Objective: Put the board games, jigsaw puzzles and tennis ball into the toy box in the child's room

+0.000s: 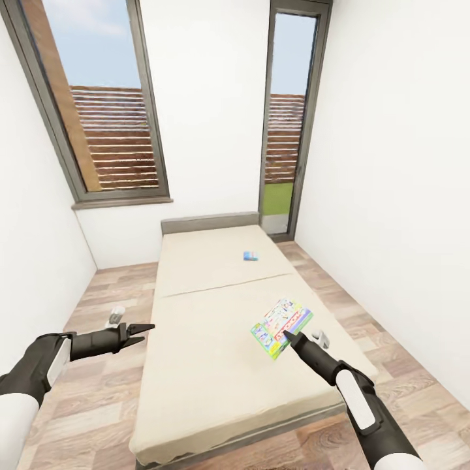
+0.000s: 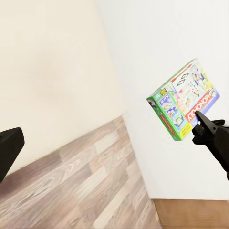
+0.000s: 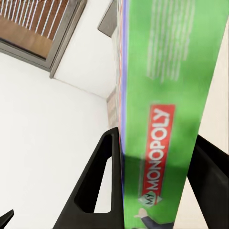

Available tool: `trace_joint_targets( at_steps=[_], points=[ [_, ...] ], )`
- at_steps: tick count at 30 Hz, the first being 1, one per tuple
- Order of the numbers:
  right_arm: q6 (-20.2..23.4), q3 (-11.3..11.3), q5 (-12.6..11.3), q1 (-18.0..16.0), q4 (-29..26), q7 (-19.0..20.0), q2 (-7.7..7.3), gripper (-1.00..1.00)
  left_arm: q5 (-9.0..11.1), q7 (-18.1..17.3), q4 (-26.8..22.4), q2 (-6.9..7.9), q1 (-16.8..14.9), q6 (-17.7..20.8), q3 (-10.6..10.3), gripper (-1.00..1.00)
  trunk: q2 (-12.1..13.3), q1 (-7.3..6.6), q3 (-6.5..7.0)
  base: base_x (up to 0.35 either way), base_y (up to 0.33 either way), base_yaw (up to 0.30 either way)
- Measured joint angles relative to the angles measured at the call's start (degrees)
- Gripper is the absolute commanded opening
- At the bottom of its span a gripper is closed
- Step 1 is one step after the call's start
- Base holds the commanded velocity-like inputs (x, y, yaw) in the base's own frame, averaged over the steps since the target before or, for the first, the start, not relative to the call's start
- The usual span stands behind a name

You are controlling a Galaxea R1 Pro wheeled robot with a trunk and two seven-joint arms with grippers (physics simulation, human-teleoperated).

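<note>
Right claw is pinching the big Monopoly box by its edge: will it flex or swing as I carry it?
The Monopoly box looks flat and rigid, so flexing seems unlikely. The right claw grips only one green edge, so it may pivot. Probably light.

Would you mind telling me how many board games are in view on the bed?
1: a small blue board game near the headboard; a larger green-edged board game is held above the bed by the right gripper.

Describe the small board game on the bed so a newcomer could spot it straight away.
Start at the bed filling the middle of the room, then look to its far half, near the grey headboard. The small blue board game lies there alone on the mattress; unlike the large green-edged Monopoly box at the right gripper, it is tiny and mostly blue.
</note>
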Motion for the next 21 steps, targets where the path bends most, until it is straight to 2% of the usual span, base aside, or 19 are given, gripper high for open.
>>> trace_joint_targets(
  at_steps=[21],
  points=[
    [-0.01, 0.07, 0.11, 0.00, 0.08, 0.00, 0.00, -1.00, 0.00, 0.04, 0.00, -0.10, 0.01, 0.00, -0.06, 1.00, 0.00, 0.00, -0.79, 0.000, -0.295, -0.248]
  ],
)
